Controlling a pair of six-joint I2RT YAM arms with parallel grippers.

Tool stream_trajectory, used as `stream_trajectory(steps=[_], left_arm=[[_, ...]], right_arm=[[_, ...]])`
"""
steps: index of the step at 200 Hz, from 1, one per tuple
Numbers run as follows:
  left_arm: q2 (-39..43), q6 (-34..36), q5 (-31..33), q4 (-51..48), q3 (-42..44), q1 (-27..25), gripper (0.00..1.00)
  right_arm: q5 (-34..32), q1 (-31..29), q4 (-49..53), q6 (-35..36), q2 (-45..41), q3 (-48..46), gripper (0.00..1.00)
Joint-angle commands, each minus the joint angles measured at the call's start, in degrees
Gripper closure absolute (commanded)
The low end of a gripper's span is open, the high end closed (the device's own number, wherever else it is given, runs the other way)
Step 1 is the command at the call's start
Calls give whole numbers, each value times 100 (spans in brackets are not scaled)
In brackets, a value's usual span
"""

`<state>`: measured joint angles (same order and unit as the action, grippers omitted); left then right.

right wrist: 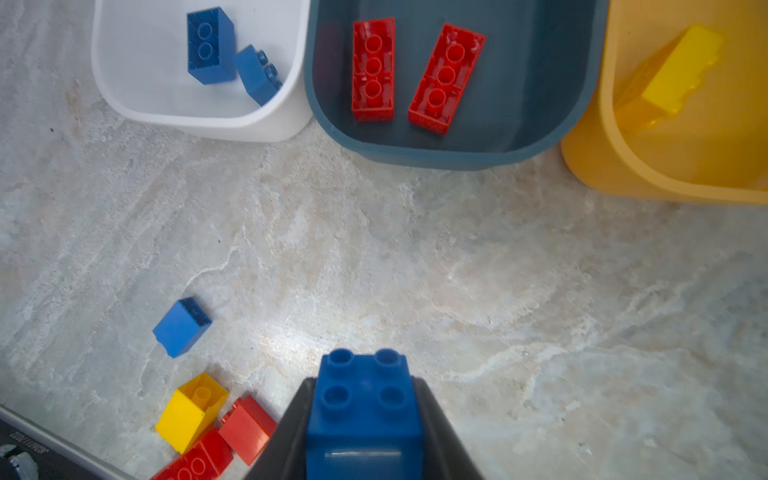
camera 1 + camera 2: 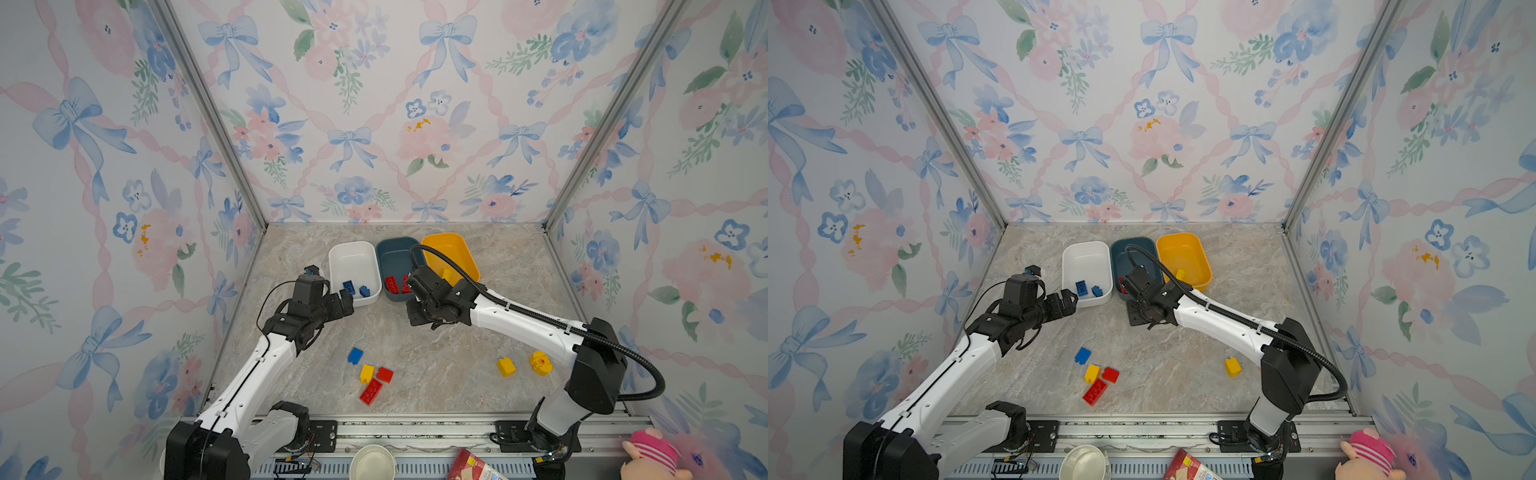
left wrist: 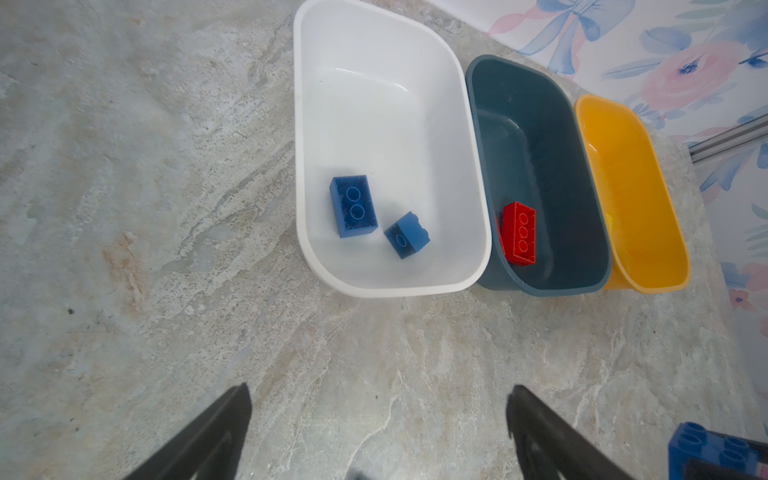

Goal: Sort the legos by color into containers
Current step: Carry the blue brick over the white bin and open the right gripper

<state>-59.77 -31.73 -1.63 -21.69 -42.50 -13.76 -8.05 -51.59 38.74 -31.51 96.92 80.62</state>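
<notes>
The right claw (image 1: 365, 384) was pinching a blue brick (image 1: 363, 415) by its two sides, studs toward the wrist camera, held clear above the surface (image 1: 457, 270). In that wrist view the white tub (image 1: 199, 124), which already held two sorted blue bricks (image 1: 210, 45), lay toward the upper left of the frame. The teal tub (image 1: 436, 160), with two long red bricks (image 1: 373, 68) in it, sat straight up the frame from the claw, and the yellow tub (image 1: 590, 166) was at the upper right.

In both top views the right claw (image 2: 419, 313) hung just in front of the teal tub's near end. The white tub (image 2: 353, 247) was therefore up and to the left of it, its long axis running up the frame. By my judgement the carry needed a shift leftward past the teal rim before release. The left claw (image 2: 347, 300) was nearer the white tub, just beside its near left corner, but it stood spread wide and empty.
</notes>
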Motion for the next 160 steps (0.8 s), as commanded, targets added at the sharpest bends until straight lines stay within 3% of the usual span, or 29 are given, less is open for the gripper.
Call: stream_trajectory(steps=[1,74,160], left_arm=[[118,-29,-109,44,67,62,2],[235,-25,-182,45,150,119,2],[260,-22,-207,44,204,154,2]], right_arm=[[184,-43,-150,292,424,489,66],[667,116,-635,486,1757,1832,66],[775,377,-674,663,3072,3308,66]])
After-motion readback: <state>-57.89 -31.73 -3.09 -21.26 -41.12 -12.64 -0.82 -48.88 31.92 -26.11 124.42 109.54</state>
